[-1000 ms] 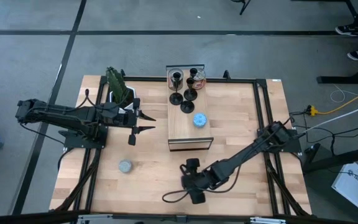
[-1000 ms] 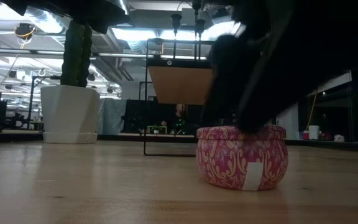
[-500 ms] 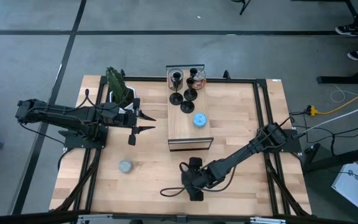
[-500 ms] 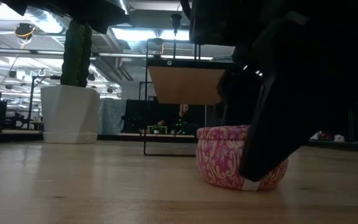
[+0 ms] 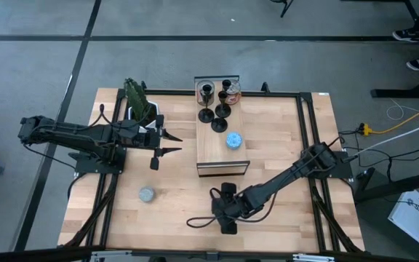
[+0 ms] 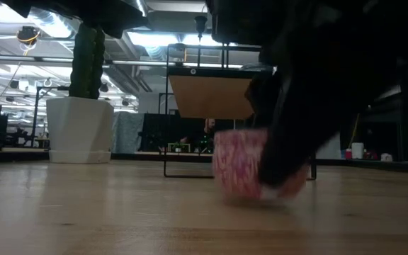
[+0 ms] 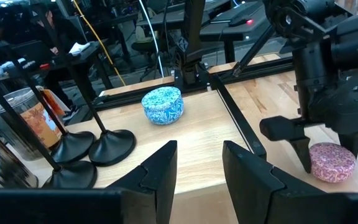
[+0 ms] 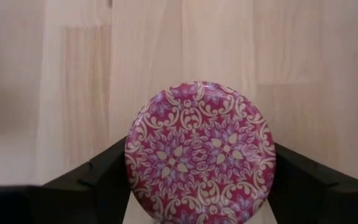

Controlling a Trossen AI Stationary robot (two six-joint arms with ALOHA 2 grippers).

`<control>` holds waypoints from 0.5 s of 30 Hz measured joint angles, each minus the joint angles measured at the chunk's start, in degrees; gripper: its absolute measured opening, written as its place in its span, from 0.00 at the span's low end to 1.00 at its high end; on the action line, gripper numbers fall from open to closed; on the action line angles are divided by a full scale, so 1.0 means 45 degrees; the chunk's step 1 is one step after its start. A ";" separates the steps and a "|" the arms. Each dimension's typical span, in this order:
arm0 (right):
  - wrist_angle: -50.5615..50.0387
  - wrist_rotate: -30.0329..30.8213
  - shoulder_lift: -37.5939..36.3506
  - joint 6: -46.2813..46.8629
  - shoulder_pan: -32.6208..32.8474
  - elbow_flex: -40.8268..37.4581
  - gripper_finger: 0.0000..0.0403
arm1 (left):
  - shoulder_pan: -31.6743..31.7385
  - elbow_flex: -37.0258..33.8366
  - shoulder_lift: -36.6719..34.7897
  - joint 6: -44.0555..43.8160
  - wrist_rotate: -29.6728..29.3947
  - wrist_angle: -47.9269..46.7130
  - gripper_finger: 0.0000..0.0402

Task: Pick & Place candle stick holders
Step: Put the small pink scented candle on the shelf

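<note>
The black candle stick holders (image 5: 215, 108) stand on their round bases (image 7: 112, 147) at the far end of a raised wooden shelf (image 5: 211, 154). My right gripper (image 5: 224, 211) is near the table's front edge, pointing steeply down, shut on a pink patterned tin (image 8: 199, 152). That tin is blurred in the low view (image 6: 250, 173) and shows under the gripper in the left wrist view (image 7: 332, 162). My left gripper (image 7: 197, 168) hovers open left of the shelf (image 5: 172, 143), with nothing between its fingers. My right gripper pinches the pink tin's round side wall (image 8: 131, 163) between its two fingers (image 8: 98, 179), one on each opposite side. The fingers slant down from above, with the lid facing up between them. Whether the tin's bottom is clear of the table cannot be told.
A blue tin (image 5: 233, 140) lies on the shelf's near half. A metal tin (image 7: 17, 115) stands beside the holders. A grey tin (image 5: 145, 194) lies on the table at the near left. A potted plant (image 5: 138, 102) stands at the far left. A black frame runs around the tabletop.
My right gripper has sunk a little over the pink tin, rolled its wrist and brought its fingers down around the tin's sides. The tin has shifted slightly toward the table's left and now shows blurred in the low view.
</note>
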 joint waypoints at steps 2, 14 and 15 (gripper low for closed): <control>-0.0051 0.0003 -0.0266 0.0058 -0.0005 0.0000 0.72 | -0.0001 0.0000 0.0002 0.0000 -0.0003 0.0000 0.31; -0.0518 -0.0084 -0.2828 0.0055 -0.0297 0.0005 0.72 | 0.0003 0.0000 0.0003 0.0000 0.0000 0.0001 0.31; -0.0579 -0.0209 -0.3064 0.0015 -0.0345 0.0005 0.72 | 0.0004 0.0000 0.0002 0.0000 0.0000 0.0003 0.31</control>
